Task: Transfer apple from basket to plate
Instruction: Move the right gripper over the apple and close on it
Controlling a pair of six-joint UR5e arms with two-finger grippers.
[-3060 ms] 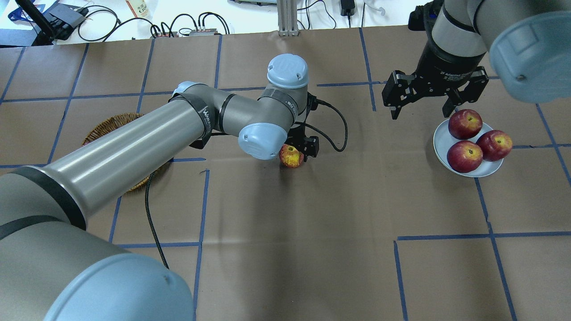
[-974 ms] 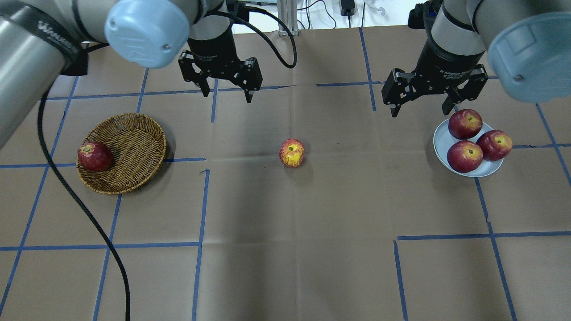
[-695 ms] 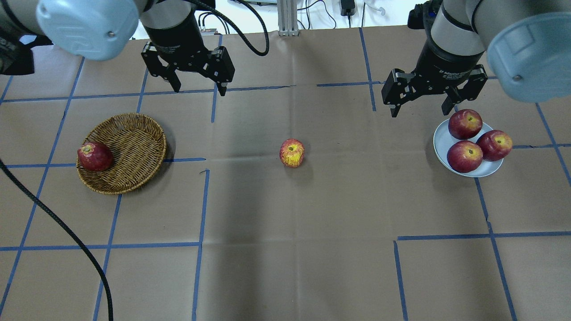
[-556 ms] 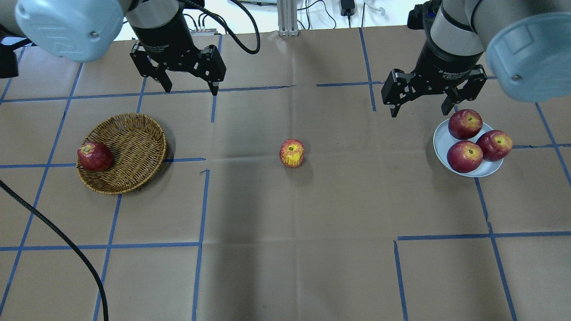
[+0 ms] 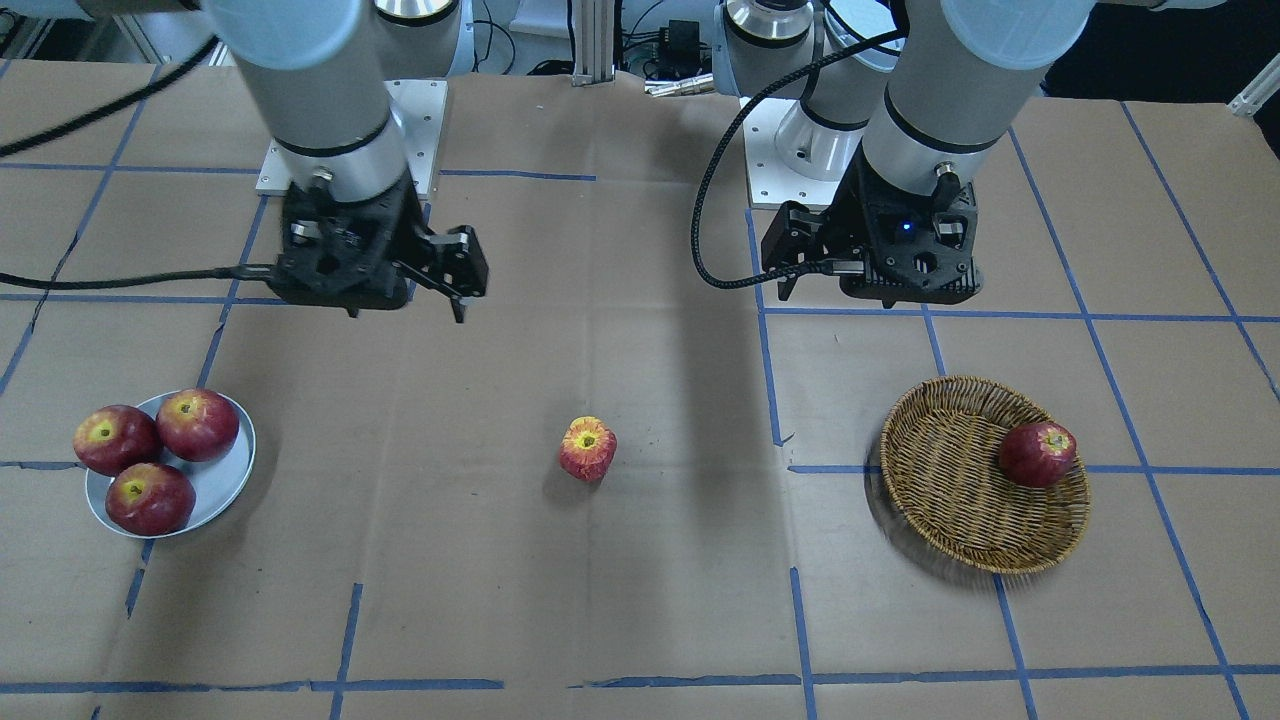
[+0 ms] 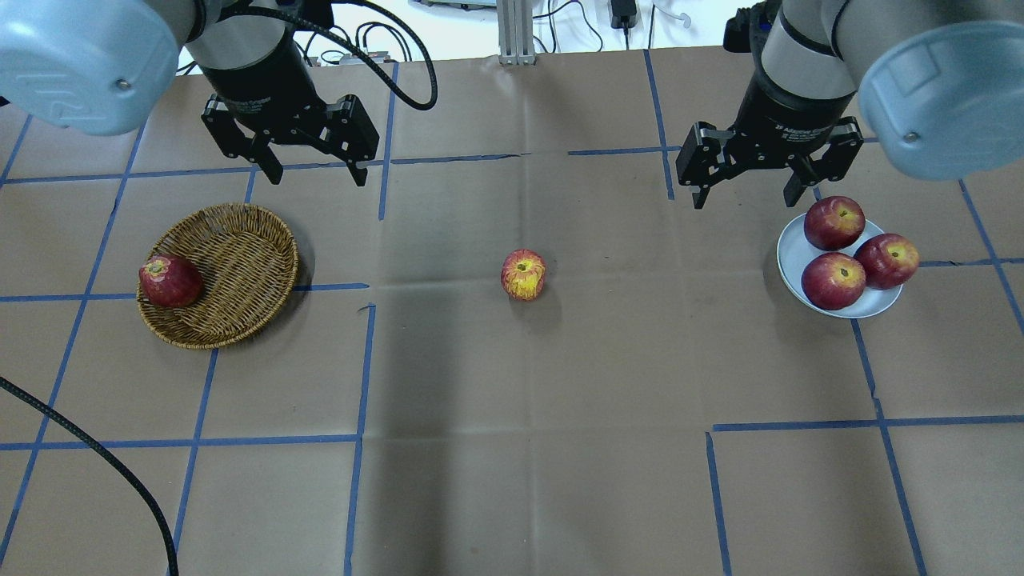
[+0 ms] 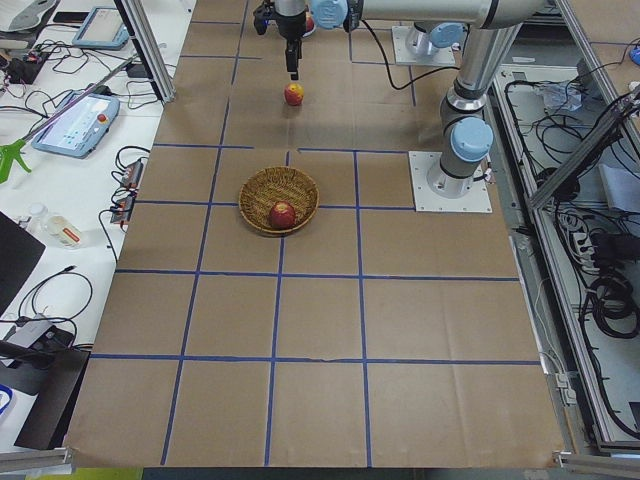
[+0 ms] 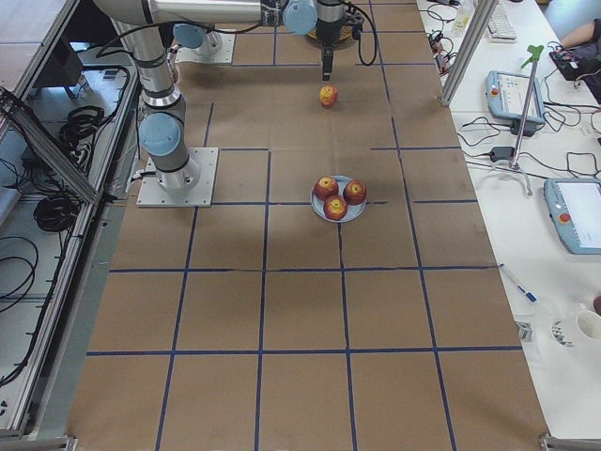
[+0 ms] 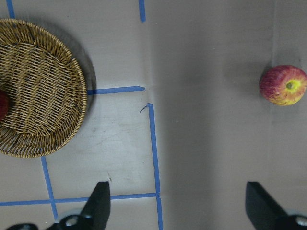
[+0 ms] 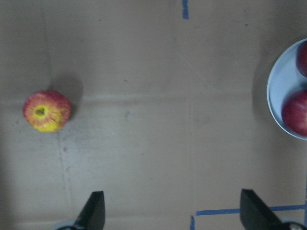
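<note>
While the apple is sitting alone on the paper-covered table, yellow patch facing up, both grippers are hanging well apart from it.

Basket: lying well to the apple's left in the overhead view, holding one dark red apple at the rim farthest from the apple.

Plate: lying well to the apple's right, carrying three dark red apples.

Left gripper: hovering beyond the apple, basket side — fingers spread wide, gripping nothing.

Right gripper: hovering beyond the apple, plate side — fingers spread, empty.
</note>
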